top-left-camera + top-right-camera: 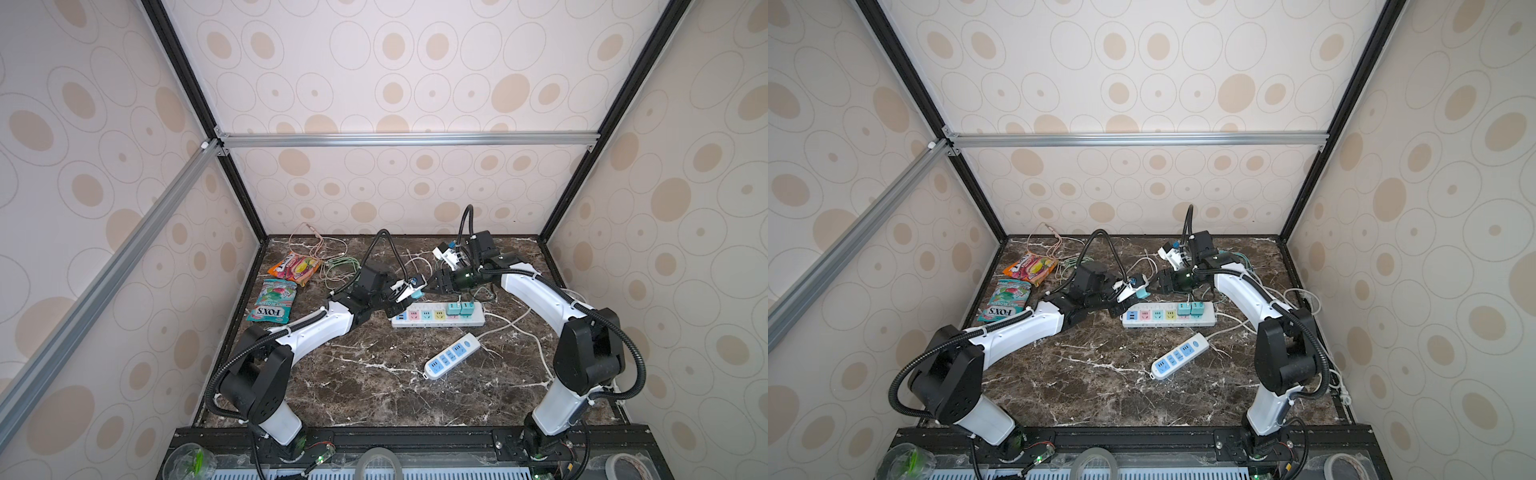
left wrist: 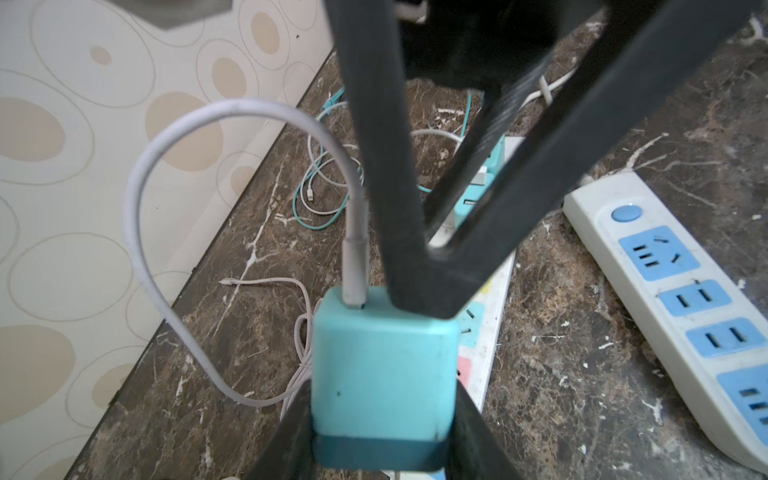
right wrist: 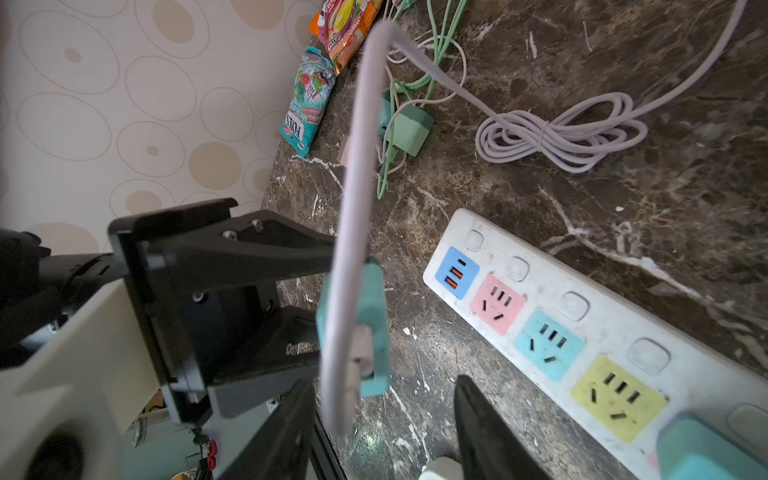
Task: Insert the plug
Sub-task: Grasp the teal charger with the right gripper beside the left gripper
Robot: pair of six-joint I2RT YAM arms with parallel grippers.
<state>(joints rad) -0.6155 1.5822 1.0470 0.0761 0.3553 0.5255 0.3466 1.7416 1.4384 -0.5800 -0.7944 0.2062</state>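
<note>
The plug [image 2: 384, 361], a teal cube with a white cable [image 2: 137, 216] seated in its top face, is held clear of the desk [image 1: 374, 395] by the left tool [image 2: 382, 415], whose jaws are clamped on its two flanks. In a top view it is seen raised at 11 o'clock of the middle of the power strip [image 1: 478, 319]. The right tool [image 3: 382, 386] is placed at 3 o'clock of the plug with its jaws parted about halfway. The cable end of the plug lies between them and nothing is gripped by it yet. One finger [image 2: 386, 187] appears to lie against the top face beside the cable. The prongs are hidden, so their orientation cannot be told.

The likeliest fault is judged to be a grip taken on the cable connector instead of the body, so that the connector is bent or pulled out. A slip could also be caused if the plug is released before it is firmly taken. The cable loop could be snagged by either tool. The strip lies loose, so it could be pushed along under pressure.

Pink, teal and yellow sockets are left free. The strip's 3 o'clock end is crowded by two seated plugs [image 1: 459, 309]. A second strip [image 1: 451, 362] lies at 5 o'clock, with sweet bags [image 1: 272, 301] and green cables [image 1: 338, 270] at 9 to 10 o'clock.
</note>
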